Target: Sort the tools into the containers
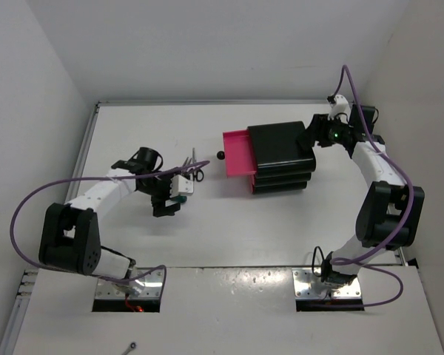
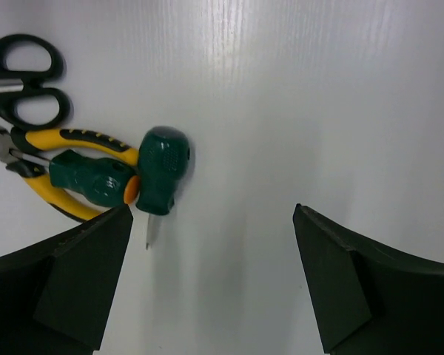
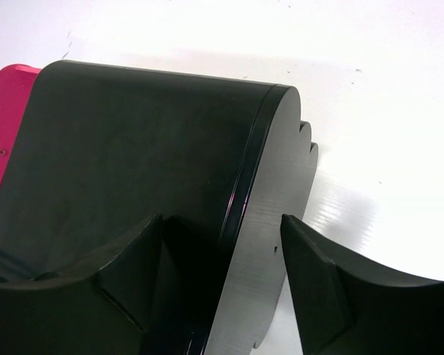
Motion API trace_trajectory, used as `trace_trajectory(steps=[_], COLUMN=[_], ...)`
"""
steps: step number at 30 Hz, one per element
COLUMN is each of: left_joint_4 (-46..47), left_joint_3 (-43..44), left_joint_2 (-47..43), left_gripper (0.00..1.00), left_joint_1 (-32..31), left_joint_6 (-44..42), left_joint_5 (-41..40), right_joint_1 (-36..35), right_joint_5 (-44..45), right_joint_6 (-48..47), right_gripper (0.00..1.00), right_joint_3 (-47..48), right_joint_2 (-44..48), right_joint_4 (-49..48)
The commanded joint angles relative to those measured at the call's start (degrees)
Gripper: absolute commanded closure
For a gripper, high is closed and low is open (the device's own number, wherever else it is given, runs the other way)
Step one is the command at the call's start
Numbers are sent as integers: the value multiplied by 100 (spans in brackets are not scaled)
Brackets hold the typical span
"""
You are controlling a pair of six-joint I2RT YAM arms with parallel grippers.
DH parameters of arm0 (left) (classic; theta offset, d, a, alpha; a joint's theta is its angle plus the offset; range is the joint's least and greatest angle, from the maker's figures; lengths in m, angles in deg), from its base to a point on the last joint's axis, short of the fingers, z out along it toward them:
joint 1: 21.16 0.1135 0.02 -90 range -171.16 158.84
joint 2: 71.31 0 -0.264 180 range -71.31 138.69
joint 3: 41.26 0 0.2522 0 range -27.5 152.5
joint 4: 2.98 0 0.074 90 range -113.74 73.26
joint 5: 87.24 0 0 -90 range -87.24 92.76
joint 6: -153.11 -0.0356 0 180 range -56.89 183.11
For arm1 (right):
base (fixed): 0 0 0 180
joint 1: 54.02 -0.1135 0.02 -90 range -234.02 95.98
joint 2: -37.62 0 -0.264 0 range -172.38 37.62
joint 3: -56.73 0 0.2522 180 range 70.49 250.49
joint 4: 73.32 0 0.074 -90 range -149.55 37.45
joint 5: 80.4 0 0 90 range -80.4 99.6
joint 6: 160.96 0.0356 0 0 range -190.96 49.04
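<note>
From above, the left gripper (image 1: 165,203) hangs just beside the tools (image 1: 190,172); the box (image 1: 281,151) has its top drawer (image 1: 235,154) pulled out, with the right gripper (image 1: 311,140) at its far end. The left wrist view shows the fingers (image 2: 74,281) wide apart over the table (image 2: 318,89), near the screwdriver (image 2: 161,166), pliers (image 2: 81,139) and scissors (image 2: 26,81). The right wrist view shows the fingers (image 3: 126,281) apart, astride the box's end edge.

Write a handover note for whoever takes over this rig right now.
Left gripper: open, empty, hovering over the table beside the tools.
Right gripper: straddling the black box at its rear edge; grip unclear.
Scissors, pliers, green screwdriver: clustered on the table, left of the box.
Done: top pink drawer pulled out, looks empty.
Left: all tools into drawers.
</note>
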Motion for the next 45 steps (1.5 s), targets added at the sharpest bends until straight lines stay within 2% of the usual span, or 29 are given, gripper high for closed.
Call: trace_trajectory(steps=[1, 5, 10, 14, 18, 19, 24, 27, 33, 34, 38, 41, 45], left_joint_4=[434, 541, 892, 1208, 1471, 1542, 1648, 1648, 1490, 1490, 1227, 1042, 971], left_joint_3=[65, 302, 303, 303, 250, 250, 136, 136, 241, 293, 294, 425, 924], left_joint_2=[332, 798, 1097, 1238, 1440, 1440, 1546, 1607, 1722, 1722, 1520, 1222, 704], left_gripper=[2, 0, 0, 7, 18, 25, 31, 39, 71, 81, 95, 99, 100], left_joint_1=[72, 19, -103, -156, -210, -262, -394, -447, -500, -500, -552, -552, -552], left_joint_6=[-820, -872, -803, -662, -469, -468, -573, -574, -521, -521, -469, -293, 600], left_joint_5=[494, 548, 442, 337, 109, 47, -182, -243, -437, -437, -385, -165, 528], right_joint_1=[-44, -44, -44, -44, -44, -44, -44, -44, 9, 61, 62, 62, 62], right_joint_5=[596, 649, 649, 500, 376, 307, 183, 69, -45, -45, -107, -221, -283], right_joint_6=[-397, -397, -397, -397, -344, -344, -169, -107, -2, -1, -1, 104, 174], right_gripper=[35, 27, 24, 24, 24, 24, 24, 24, 24, 24, 24, 23, 20], right_joint_3=[-363, -363, -363, -302, -188, -187, 14, 163, 418, 419, 472, 472, 472], right_joint_2=[-211, -211, -158, -105, 0, 61, 272, 352, 598, 667, 809, 958, 1072], right_joint_4=[785, 837, 838, 891, 943, 943, 1075, 1128, 1295, 1356, 1409, 1409, 1348])
